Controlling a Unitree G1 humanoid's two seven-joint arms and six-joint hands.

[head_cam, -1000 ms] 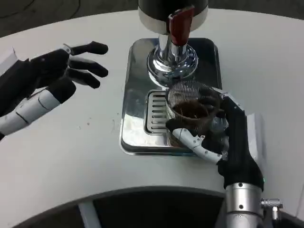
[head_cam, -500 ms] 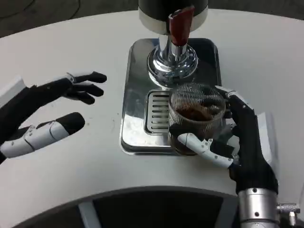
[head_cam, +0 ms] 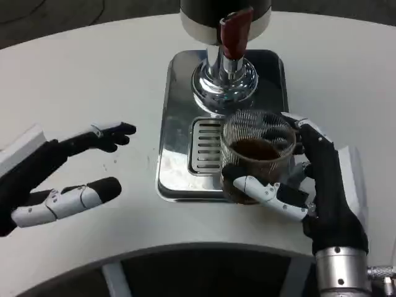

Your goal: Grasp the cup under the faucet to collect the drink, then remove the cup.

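Observation:
A clear ribbed cup (head_cam: pixel 255 151) holding dark drink stands over the front right part of the shiny drip tray (head_cam: pixel 175 154). My right hand (head_cam: pixel 312 185) wraps it from the right, thumb across its front and fingers behind it. The chrome faucet (head_cam: pixel 224 77) with its red lever (head_cam: pixel 234 31) rises just behind the cup. My left hand (head_cam: pixel 65 176) hovers over the table to the left of the tray, fingers spread and holding nothing.
The dispenser's dark body (head_cam: pixel 224 12) stands at the back of the tray. A slotted grate (head_cam: pixel 204 145) lies left of the cup. The white table (head_cam: pixel 93 80) curves away near my body, with a dark gap below its front edge.
My left hand has dropped back down and toward me, away from the dispenser. The right hand with the cup has shifted slightly right and toward me.

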